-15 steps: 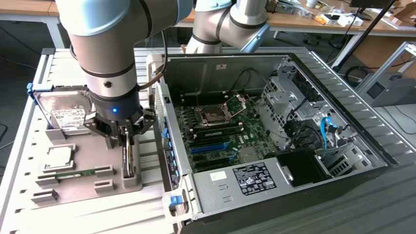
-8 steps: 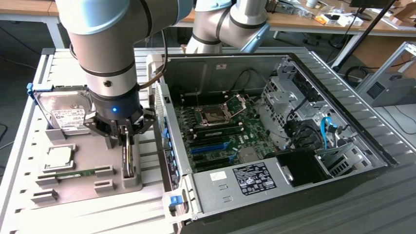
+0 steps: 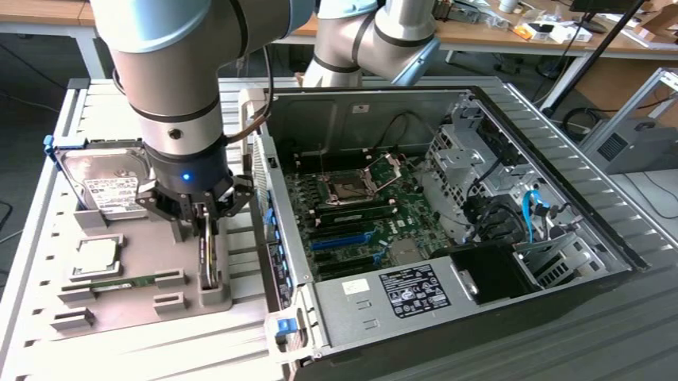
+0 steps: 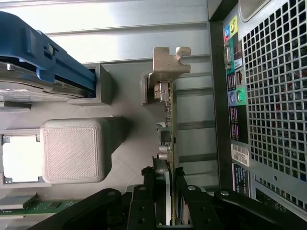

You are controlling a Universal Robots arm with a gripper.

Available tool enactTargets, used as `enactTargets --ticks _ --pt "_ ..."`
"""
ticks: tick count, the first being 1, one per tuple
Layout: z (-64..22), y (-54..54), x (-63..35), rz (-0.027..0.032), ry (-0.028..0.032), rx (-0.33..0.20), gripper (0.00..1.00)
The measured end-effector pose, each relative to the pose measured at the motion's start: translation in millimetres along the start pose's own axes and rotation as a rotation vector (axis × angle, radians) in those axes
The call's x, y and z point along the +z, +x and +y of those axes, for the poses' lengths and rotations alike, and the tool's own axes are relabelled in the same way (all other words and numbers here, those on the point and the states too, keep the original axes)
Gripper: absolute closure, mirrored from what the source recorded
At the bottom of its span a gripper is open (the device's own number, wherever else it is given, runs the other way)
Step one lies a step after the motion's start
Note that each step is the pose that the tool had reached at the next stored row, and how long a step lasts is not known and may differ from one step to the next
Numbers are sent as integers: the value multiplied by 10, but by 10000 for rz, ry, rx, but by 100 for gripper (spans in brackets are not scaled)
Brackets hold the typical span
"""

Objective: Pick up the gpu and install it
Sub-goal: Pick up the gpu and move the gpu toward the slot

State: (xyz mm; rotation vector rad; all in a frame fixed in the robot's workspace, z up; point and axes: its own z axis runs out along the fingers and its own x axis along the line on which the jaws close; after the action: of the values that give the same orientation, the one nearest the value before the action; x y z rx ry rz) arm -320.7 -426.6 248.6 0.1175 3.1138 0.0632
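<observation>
The pincer [image 4: 169, 175] is clamping the upper edge of the graphics card [image 4: 171, 120], which is standing on edge in the grey holder [image 3: 127, 305] beside the open computer case [image 3: 339, 119], likely handling as light, stiff and fragile, safest gripped by its bare board edge.

a tray [image 3: 127, 305] lies at the exterior view's left, just beside an open computer case [image 3: 593, 230] at its right. on the tray a hard drive [image 3: 106, 186] sits at the far end, a cpu [image 3: 95, 254] mid-tray, a ram stick [image 3: 111, 283] nearer the front. the gpu [image 4: 169, 124] stands on edge along the case-side rim, with the gripper [image 3: 202, 218] right over it.
</observation>
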Motion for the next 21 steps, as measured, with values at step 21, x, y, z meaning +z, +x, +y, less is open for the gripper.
enactTargets --ticks 21 --pt "2 -1 -44 0 0 1 73"
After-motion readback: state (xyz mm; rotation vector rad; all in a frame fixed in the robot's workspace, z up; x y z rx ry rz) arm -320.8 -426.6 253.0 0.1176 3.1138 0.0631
